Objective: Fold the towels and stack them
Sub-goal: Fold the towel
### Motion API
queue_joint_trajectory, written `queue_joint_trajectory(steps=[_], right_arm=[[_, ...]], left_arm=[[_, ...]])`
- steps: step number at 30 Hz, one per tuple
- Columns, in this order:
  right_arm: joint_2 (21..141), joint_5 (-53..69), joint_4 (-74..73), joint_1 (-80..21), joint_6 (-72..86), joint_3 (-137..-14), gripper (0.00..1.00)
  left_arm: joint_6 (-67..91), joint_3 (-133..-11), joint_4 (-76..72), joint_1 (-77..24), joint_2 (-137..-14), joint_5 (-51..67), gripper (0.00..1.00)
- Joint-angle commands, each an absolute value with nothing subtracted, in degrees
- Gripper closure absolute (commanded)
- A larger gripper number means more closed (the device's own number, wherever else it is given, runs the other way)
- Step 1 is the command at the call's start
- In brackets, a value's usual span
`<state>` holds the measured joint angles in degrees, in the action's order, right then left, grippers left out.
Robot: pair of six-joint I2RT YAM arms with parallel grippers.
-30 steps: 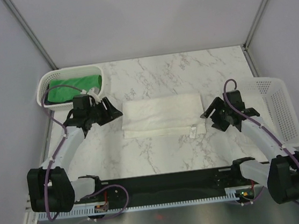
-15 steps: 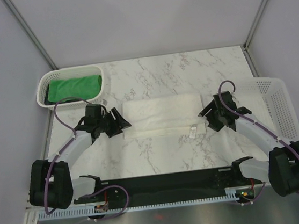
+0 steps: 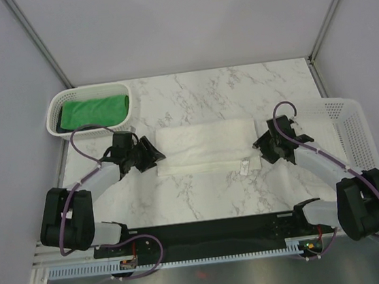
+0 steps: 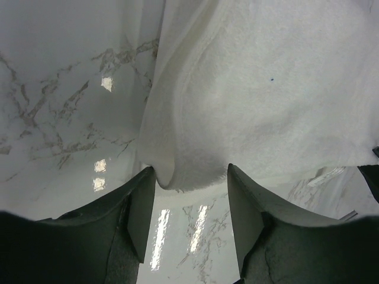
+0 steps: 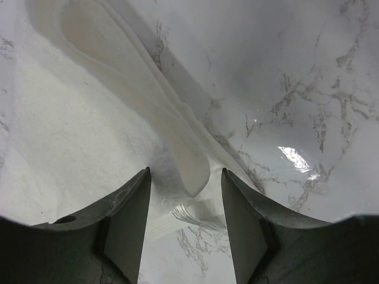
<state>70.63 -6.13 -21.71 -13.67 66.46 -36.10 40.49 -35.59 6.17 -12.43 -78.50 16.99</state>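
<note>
A white towel (image 3: 206, 146), folded into a long strip, lies flat on the marble table with its label (image 3: 245, 166) at the near right corner. My left gripper (image 3: 155, 153) is open at the towel's left end; in the left wrist view the towel's corner (image 4: 177, 171) lies between the fingers. My right gripper (image 3: 258, 144) is open at the right end; the right wrist view shows the towel's layered edge (image 5: 189, 165) and label between its fingers. A folded green towel (image 3: 95, 111) lies in the white basket (image 3: 55, 113) at the back left.
An empty white perforated basket (image 3: 354, 130) stands at the right edge of the table. Grey walls and metal frame posts close in the back and both sides. The black base rail runs along the near edge.
Both arms have moved inward and down towards the towel's ends: the left gripper to its left corner, the right gripper to its right edge. The towel has not moved.
</note>
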Motion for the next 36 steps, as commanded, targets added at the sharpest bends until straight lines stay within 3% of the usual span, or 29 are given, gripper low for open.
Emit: queue_joint_trajectory(steps=[1,8,13,20,21,23,25,26,28,36], right_arm=[[71.54,-7.04,-19.69,-13.98,67.94,-37.09,0.42],[71.20,-6.15,-18.19,-14.33,68.73,-36.30,0.49],[68.91,-5.71,-18.81,-14.33,70.22,-34.81,0.48],[68.73,-5.89,-18.81,-14.68,70.49,-33.31,0.48],[68.82,-6.06,-18.81,-14.68,70.14,-33.48,0.51],[68.82,-7.20,-18.90,-14.68,68.74,-34.53,0.80],[68.55,-7.99,-19.25,-14.68,67.86,-35.50,1.00],[68.38,-7.91,-20.03,-14.68,67.42,-36.55,1.00],[68.03,-8.17,-20.91,-14.68,66.19,-37.61,1.00],[65.13,-7.74,-22.67,-14.68,63.20,-40.08,1.00]], left_arm=[[42.54,-36.56,2.99,-12.83,-79.19,14.86,0.42],[42.71,-36.56,2.81,-13.36,-79.01,14.85,0.51],[43.07,-36.04,3.69,-14.06,-77.44,15.73,0.46],[43.42,-34.19,4.57,-15.03,-73.74,12.22,0.47],[43.33,-34.19,4.57,-14.94,-73.65,12.04,0.49],[42.72,-34.71,4.66,-14.94,-74.09,12.48,0.61],[41.75,-36.12,5.18,-14.94,-74.62,12.74,0.77],[40.96,-36.73,5.71,-14.94,-74.62,12.66,0.89],[40.26,-38.23,7.29,-15.03,-74.27,12.48,0.98],[38.50,-41.92,13.00,-14.94,-71.19,10.55,0.98]])
